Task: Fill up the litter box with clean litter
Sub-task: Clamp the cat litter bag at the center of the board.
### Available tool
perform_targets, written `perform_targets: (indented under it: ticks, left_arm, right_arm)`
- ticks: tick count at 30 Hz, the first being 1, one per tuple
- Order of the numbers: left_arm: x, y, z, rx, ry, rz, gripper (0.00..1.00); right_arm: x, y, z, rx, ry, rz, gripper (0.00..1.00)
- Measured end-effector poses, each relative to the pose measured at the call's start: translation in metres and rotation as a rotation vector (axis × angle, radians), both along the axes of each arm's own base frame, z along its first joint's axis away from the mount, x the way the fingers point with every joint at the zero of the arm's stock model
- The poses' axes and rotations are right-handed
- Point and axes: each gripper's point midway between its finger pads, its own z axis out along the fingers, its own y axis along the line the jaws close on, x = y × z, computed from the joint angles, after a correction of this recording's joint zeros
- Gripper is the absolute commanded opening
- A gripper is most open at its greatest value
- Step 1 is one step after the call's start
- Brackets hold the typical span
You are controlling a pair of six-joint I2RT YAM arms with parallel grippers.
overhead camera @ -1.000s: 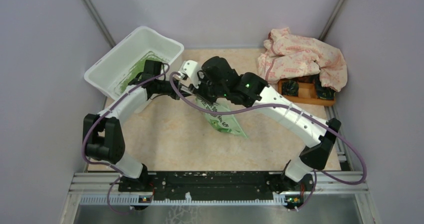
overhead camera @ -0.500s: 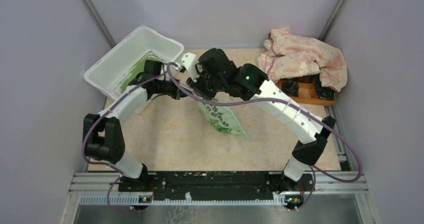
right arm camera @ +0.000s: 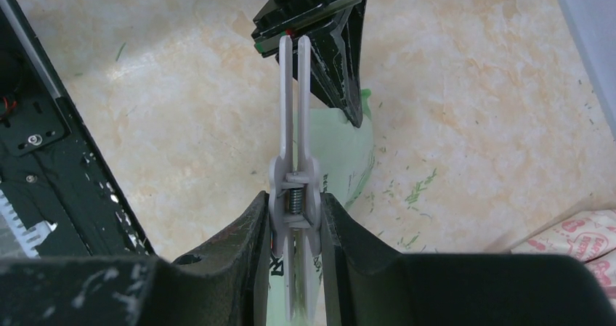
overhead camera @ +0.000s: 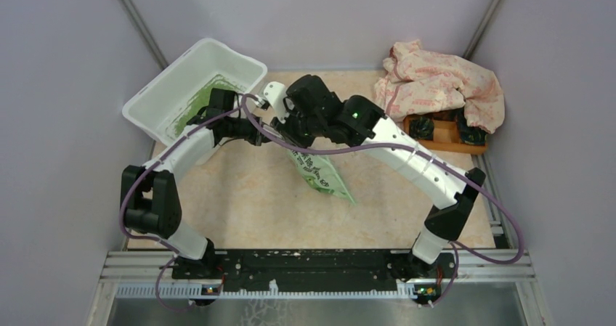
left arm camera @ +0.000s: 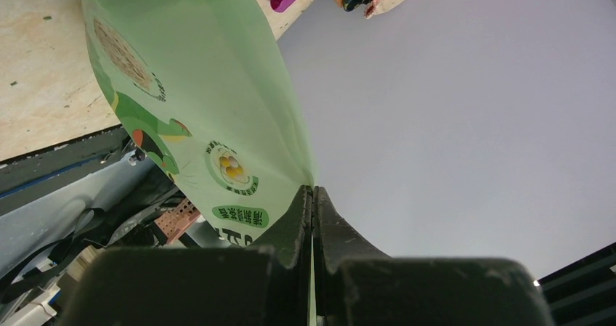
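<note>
Beside the litter box (overhead camera: 156, 97), the left gripper (left arm camera: 312, 192) pinched the green bag (left arm camera: 189, 86) tight; the right gripper (right arm camera: 294, 201) squeezed a white clip (right arm camera: 294, 108), probably to open it.

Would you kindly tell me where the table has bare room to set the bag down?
Widest bare table: the near middle, bordered by the left arm, the green bag and the base rail. A smaller patch lies between bag and right arm. Crowded: far left by the litter box, far right by the cloth and orange tray.
</note>
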Motion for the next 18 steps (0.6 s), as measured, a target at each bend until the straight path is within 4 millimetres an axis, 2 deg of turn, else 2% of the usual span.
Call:
perform_targets:
  ticks: [9,18]
  left_arm:
    - [-0.001,0.000,-0.002,0.001,0.007,0.002,0.00]
    - [-0.002,0.000,-0.001,-0.001,0.005,0.002,0.00]
  right_arm:
    - [-0.004,-0.005,-0.013,0.001,0.033,-0.017,0.00]
    - [-0.010,-0.013,-0.007,0.029,0.039,-0.038,0.00]
